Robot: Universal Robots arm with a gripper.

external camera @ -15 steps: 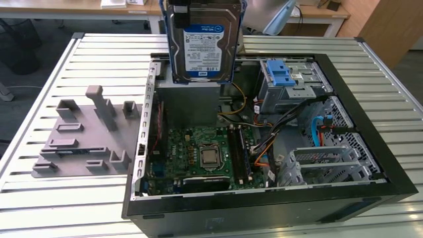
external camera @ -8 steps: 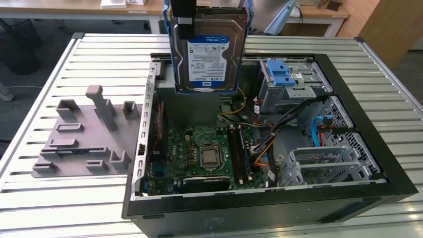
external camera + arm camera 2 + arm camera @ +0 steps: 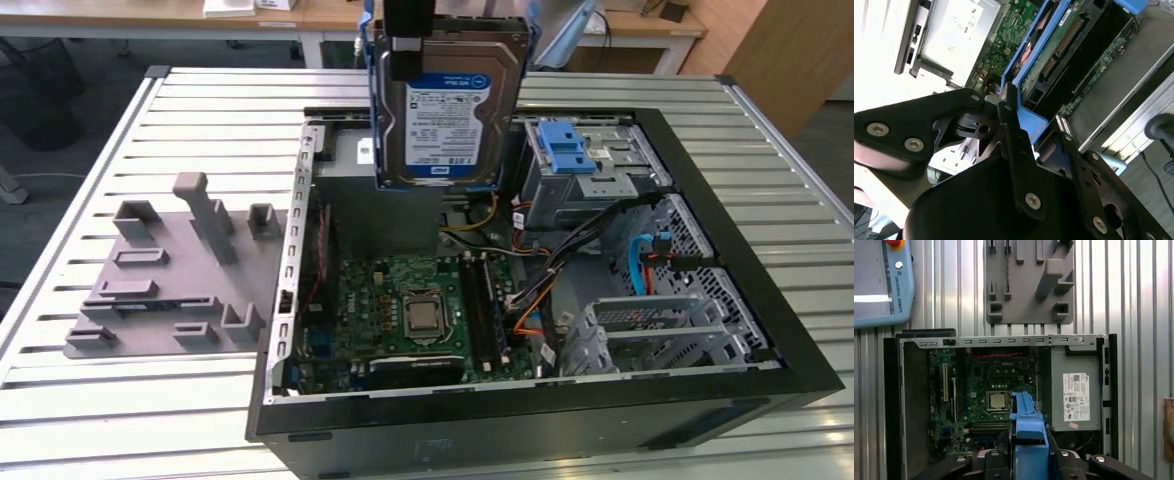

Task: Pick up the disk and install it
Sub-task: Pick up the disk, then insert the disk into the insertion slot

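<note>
Halfway: grips the disk (image 3: 447,100) by its edge in the clenched pincer (image 3: 1031,120), hangs it upright over the computer case (image 3: 534,430), likely to clear its walls

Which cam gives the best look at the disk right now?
Exterior view: the disk hangs upright above the open computer case, label side facing the camera. First wrist view shows its blue frame edge-on; second wrist view shows its circuit-board side, clamped in the gripper.
</note>
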